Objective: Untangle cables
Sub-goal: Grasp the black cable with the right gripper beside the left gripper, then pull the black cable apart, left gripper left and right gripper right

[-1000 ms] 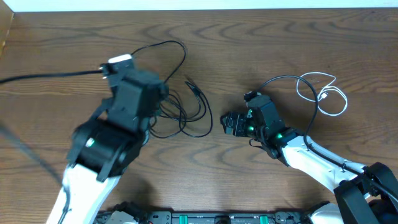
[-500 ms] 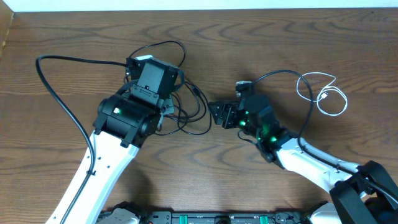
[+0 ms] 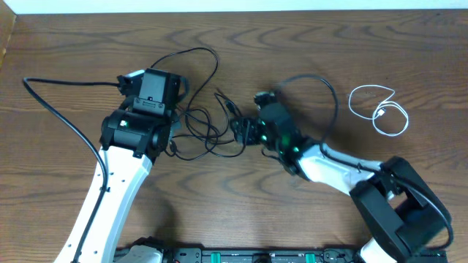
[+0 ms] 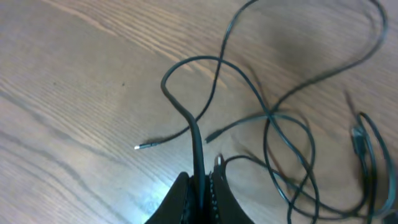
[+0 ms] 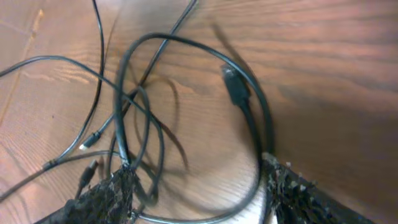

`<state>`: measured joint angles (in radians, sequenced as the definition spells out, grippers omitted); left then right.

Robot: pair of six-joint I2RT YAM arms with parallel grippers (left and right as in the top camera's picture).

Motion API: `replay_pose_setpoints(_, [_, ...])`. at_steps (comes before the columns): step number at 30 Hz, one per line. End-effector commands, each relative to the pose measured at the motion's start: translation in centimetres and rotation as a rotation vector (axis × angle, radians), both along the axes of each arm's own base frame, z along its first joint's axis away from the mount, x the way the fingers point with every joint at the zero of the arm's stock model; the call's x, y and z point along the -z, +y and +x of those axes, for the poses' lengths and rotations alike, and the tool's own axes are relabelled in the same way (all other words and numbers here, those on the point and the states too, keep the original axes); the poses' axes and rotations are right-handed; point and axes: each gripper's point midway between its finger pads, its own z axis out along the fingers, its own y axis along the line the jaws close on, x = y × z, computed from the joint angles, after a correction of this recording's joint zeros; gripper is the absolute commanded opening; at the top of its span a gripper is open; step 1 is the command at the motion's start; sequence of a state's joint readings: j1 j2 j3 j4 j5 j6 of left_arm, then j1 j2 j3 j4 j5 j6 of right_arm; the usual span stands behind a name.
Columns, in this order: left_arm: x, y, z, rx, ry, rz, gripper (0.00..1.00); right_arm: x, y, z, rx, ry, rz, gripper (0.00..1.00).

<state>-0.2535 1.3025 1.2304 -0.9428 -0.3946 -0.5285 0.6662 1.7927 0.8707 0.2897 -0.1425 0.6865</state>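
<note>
A tangle of black cables (image 3: 213,130) is seen near the middle of the wooden table (image 3: 66,44). One black strand is pinched between the closed fingers of the left gripper (image 4: 200,194). The right gripper (image 5: 198,173) is spread wide around the tangle's loops, gripping nothing. A white cable (image 3: 380,109) is coiled well apart, toward the table's right edge.

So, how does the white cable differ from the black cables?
The white cable lies alone at the right; the black cables lie in the middle. The white cable is a loose, untouched coil; the black cables cross, one pinched in the left gripper. Both are thin.
</note>
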Motion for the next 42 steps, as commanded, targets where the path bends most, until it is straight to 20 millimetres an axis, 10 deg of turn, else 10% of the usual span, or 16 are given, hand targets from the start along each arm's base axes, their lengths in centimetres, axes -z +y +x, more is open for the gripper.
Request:
replay_pose_setpoints(1, [1.8, 1.1, -0.2, -0.047, 0.010, 0.009, 0.08, -1.6, 3.5, 1.2, -0.102, -0.033, -0.008, 0.68])
replay_pose_setpoints(8, [5.3, 1.4, -0.1, -0.054, 0.009, 0.020, 0.08, -0.7, 6.1, 1.3, -0.143, 0.010, -0.047, 0.50])
replay_pose_setpoints(14, [7.3, 2.2, 0.1, -0.084, -0.014, 0.020, 0.08, 3.0, 3.5, 1.0, -0.062, 0.075, -0.201, 0.27])
replay_pose_setpoints(16, [7.2, 2.4, 0.1, -0.091, -0.018, 0.023, 0.08, 4.1, 1.6, 0.9, -0.024, 0.105, -0.279, 0.01])
replay_pose_setpoints(32, [7.7, 7.9, -1.6, -0.362, -0.018, -0.030, 0.08, -3.2, -17.6, -0.1, 0.337, 0.281, -0.538, 0.01])
replay_pose_setpoints(42, [8.6, 10.4, -3.0, -0.501, -0.007, -0.089, 0.08, -4.0, -27.3, -1.6, 0.540, 0.380, -0.705, 0.01])
